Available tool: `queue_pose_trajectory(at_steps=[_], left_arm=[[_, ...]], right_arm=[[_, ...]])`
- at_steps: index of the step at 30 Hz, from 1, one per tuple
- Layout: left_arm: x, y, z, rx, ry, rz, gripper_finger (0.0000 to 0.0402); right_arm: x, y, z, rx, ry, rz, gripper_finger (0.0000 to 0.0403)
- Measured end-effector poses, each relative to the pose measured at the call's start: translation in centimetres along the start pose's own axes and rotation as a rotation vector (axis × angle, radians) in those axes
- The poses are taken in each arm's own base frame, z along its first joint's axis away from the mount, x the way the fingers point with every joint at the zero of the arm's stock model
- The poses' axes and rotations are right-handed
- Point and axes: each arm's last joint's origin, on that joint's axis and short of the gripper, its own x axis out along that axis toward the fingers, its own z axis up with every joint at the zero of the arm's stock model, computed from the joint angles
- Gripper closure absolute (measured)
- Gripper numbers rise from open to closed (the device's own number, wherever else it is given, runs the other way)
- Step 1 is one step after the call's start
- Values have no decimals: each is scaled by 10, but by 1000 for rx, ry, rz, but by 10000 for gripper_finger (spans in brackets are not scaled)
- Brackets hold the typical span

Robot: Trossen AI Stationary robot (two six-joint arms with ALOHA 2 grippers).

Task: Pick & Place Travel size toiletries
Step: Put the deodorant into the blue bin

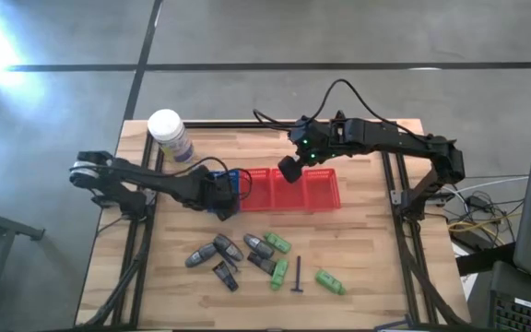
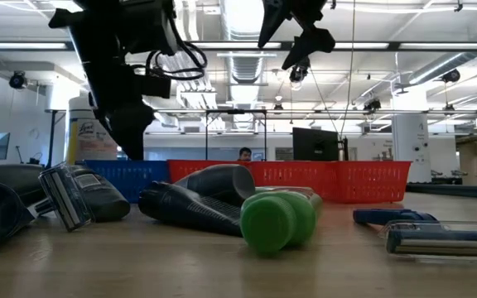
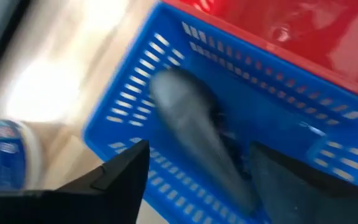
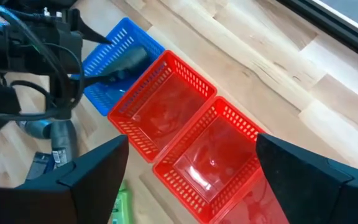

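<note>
dropping a grey tube into the blue basket

the left gripper (image 3: 194, 168) hung over the small blue mesh basket (image 3: 278, 155), its fingers spread, and a grey tube with a dark end (image 3: 191, 124) lay inside, apparently just released. to finish well, the arm should have lifted straight up, clear of the basket wall. the right gripper (image 4: 191, 174) hovered open and empty above the three red mesh baskets (image 4: 185, 124). the remaining grey tubes and green bottles (image 1: 247, 258) lay on the wooden table (image 1: 367, 258)
</note>
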Motion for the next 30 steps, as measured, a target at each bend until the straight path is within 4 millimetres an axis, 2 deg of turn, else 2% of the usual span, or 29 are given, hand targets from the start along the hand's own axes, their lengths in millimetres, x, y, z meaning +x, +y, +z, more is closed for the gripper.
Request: queue_pose_trajectory(at_steps=[4, 8, 13, 16, 21, 24, 30], left_arm=[[-11, 4, 0, -34, 30, -115, 118], [-37, 7, -9, 100, 40, -271, 119], [-75, 2, -46, 332, 99, -634, 119], [-83, -6, -75, 360, 148, -697, 119], [-76, -28, -109, 279, 97, -708, 119], [-67, -40, -115, 170, 95, -721, 119], [-45, -54, -123, 48, 189, -609, 112]], right_arm=[[0, 0, 0, -4, 1, 0, 68], [0, 1, -1, -7, 21, 24, 70], [0, 2, -2, -6, 42, 47, 55], [0, 2, -2, -5, 43, 44, 46], [3, 1, -3, -5, 35, 30, 43], [5, -1, -4, -6, 35, 13, 46], [11, -3, -8, 11, 49, -4, 48]])
